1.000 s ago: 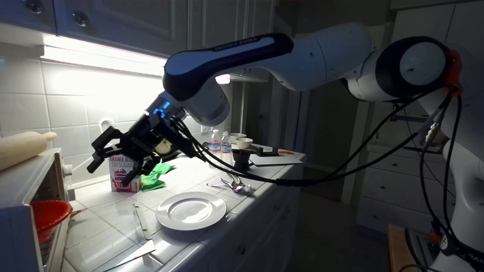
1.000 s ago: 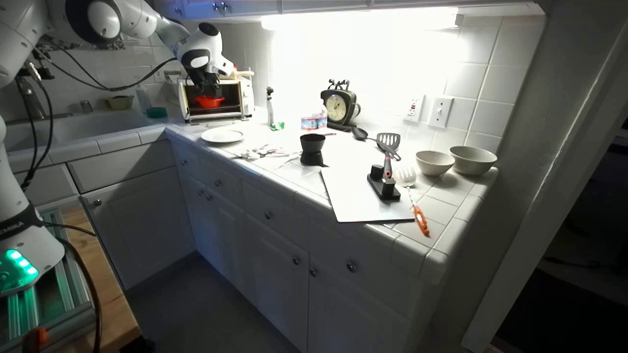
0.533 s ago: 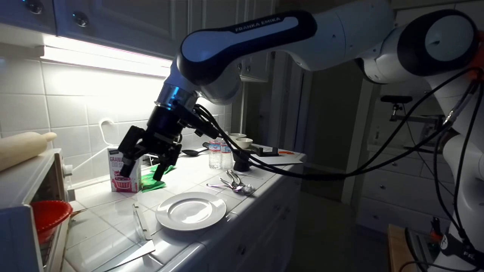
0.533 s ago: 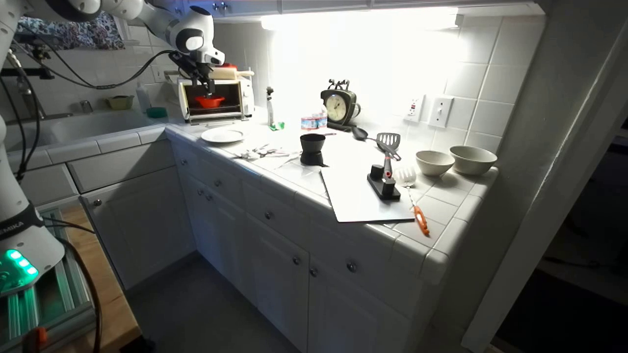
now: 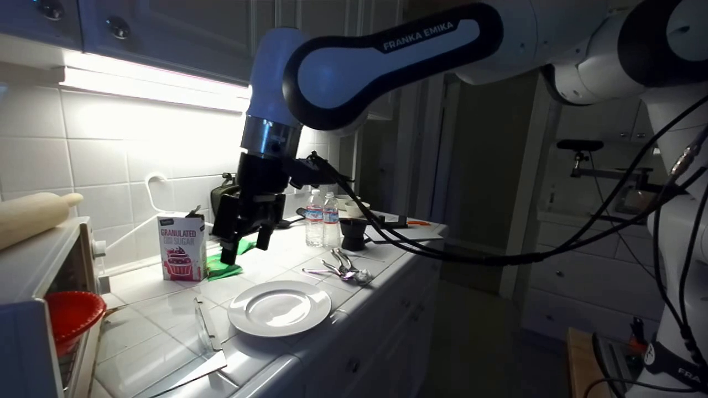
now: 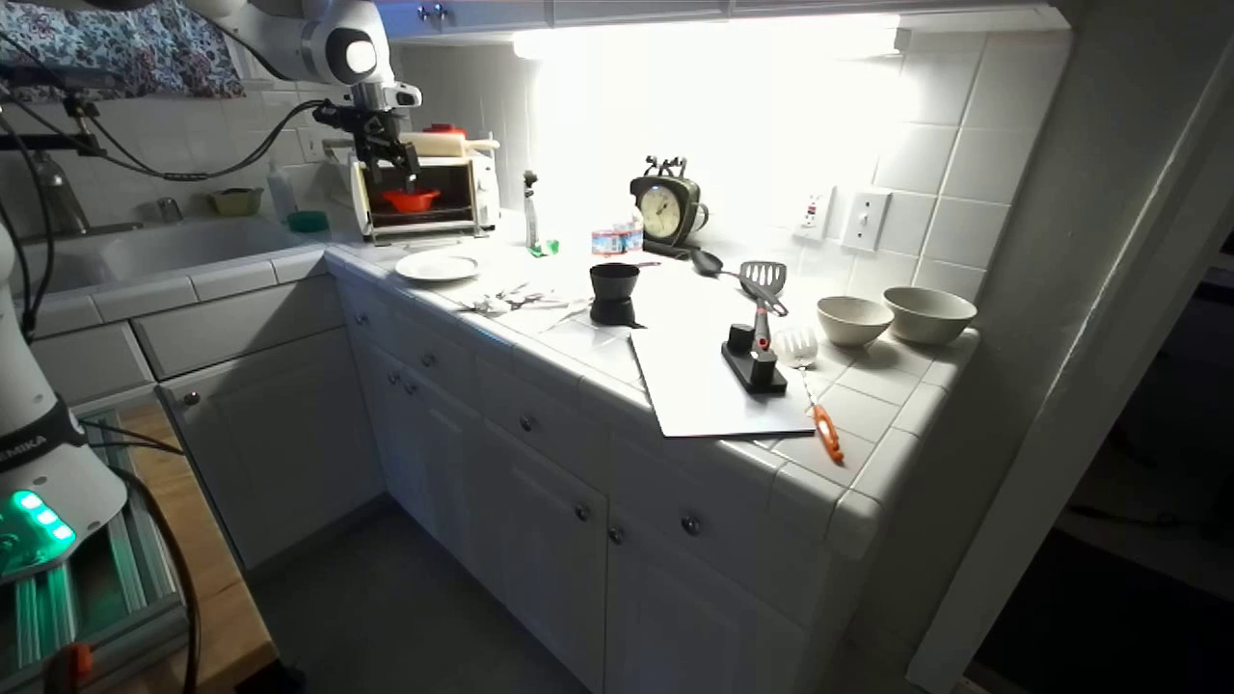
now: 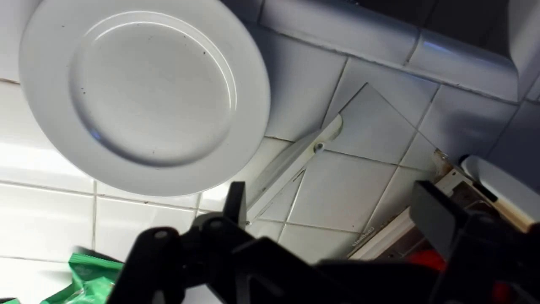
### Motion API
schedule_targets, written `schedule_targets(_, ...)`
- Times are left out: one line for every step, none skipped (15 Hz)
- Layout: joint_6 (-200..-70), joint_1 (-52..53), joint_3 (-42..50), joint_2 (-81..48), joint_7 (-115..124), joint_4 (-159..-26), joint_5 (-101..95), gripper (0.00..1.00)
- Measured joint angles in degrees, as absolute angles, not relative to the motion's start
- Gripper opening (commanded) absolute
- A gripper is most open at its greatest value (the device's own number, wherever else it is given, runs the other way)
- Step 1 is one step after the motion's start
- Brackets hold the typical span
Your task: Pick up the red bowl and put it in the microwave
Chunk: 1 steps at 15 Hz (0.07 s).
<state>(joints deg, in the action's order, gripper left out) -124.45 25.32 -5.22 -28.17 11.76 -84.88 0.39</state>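
The red bowl rests inside the microwave, a white boxy appliance with its front open. In an exterior view the bowl sits in the microwave cavity. Part of the bowl shows in the wrist view, partly hidden by a finger. The glass door is folded down over the counter. My gripper points down above the counter, in front of the microwave and apart from the bowl. It is open, with nothing between its fingers in the wrist view. It also shows in an exterior view.
A white plate lies near the counter's front edge, beside the open door. A sugar carton, a green bag, bottles and metal utensils stand or lie beyond. A rolling pin lies on the microwave.
My gripper has moved away from the microwave and turned from slanted to pointing nearly straight down. It stays open. The bowl has not visibly moved.
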Motion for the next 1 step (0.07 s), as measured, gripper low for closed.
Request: schedule_targets(-124.47,25.41,-5.21,-27.65,12.04,-85.47,-0.23,1.0)
